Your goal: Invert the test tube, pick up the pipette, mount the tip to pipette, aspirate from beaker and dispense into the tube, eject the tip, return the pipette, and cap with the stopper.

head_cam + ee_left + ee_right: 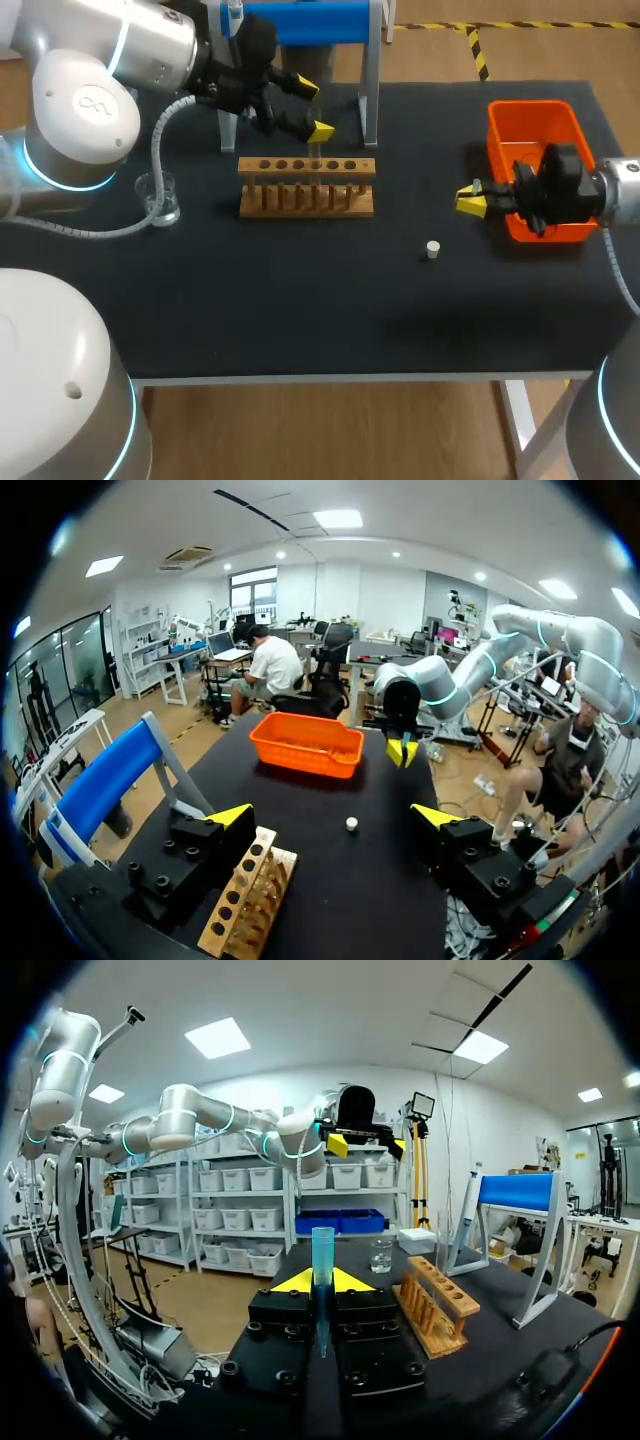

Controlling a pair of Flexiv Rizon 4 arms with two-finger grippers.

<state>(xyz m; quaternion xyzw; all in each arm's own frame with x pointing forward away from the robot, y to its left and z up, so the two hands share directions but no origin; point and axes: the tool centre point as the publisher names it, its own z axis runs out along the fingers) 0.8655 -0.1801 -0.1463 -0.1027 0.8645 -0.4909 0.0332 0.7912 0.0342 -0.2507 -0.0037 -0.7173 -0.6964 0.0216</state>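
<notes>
Left gripper (313, 110) hangs spread above the wooden rack (307, 187), where the test tube (441, 1232) stands, apparently awaiting liquid. Right gripper (322, 1282) pinches a blue pipette tip (322, 1250) upright for mounting. The stopper (432, 250) lies near its fingertips.

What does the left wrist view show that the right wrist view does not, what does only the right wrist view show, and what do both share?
Only the left wrist view: the orange bin and the stopper on the table ahead of its tool. Only the right wrist view: the beaker, the pipette, and the blue tip gripped in the right tool. Both: the rack and the blue stand.
</notes>
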